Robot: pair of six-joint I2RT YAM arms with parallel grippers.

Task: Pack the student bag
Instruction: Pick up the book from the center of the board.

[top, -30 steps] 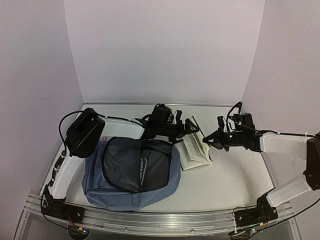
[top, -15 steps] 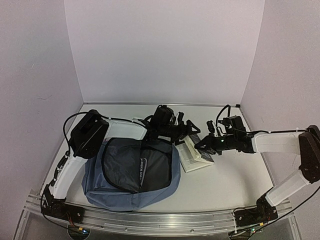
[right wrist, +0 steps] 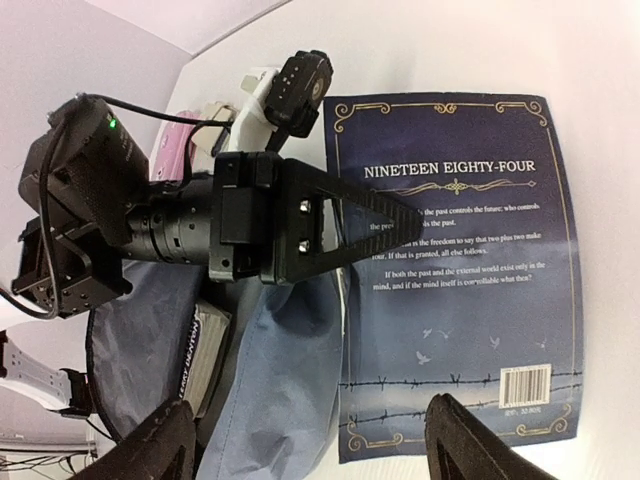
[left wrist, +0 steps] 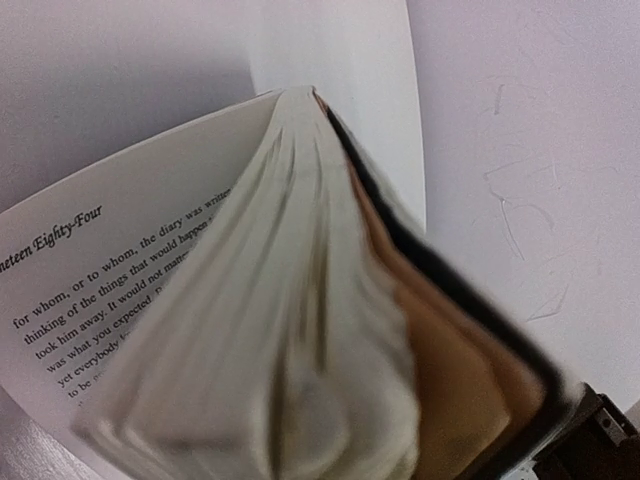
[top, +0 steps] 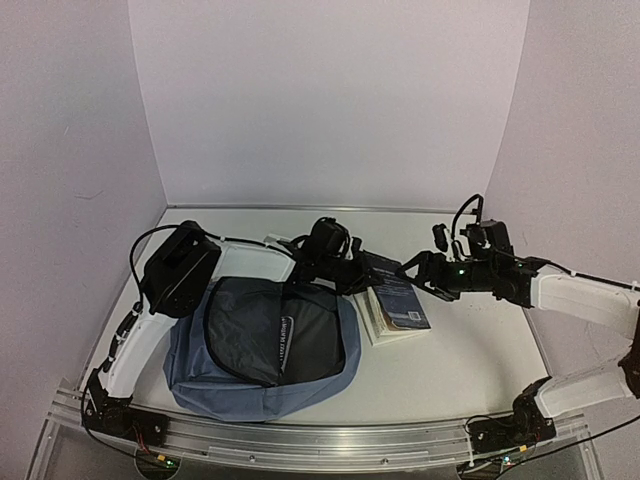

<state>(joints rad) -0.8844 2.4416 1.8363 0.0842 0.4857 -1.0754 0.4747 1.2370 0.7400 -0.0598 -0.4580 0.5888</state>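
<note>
The student bag (top: 260,350), dusty blue with a dark open inside, lies at front left; its blue fabric (right wrist: 280,390) reaches the book's edge. A paperback book (top: 400,300) with a dark-blue back cover (right wrist: 460,280) facing up lies just right of the bag. My left gripper (top: 355,275) is shut on the book's bag-side edge. In the left wrist view fanned pages (left wrist: 300,300) fill the frame and hide the fingers. My right gripper (top: 415,272) hovers open over the book's right part, its fingertips (right wrist: 480,440) wide apart with nothing between them.
A second book (right wrist: 195,350) with a dark spine sits inside the bag. Pink and white items (right wrist: 175,150) lie behind the left arm. Lilac walls close the table at the back and both sides. A metal rail (top: 300,440) runs along the front.
The book lay open with pages up; now its dark-blue cover faces up. My right gripper opened and drew back to the right. My left gripper closed on the book's edge.
</note>
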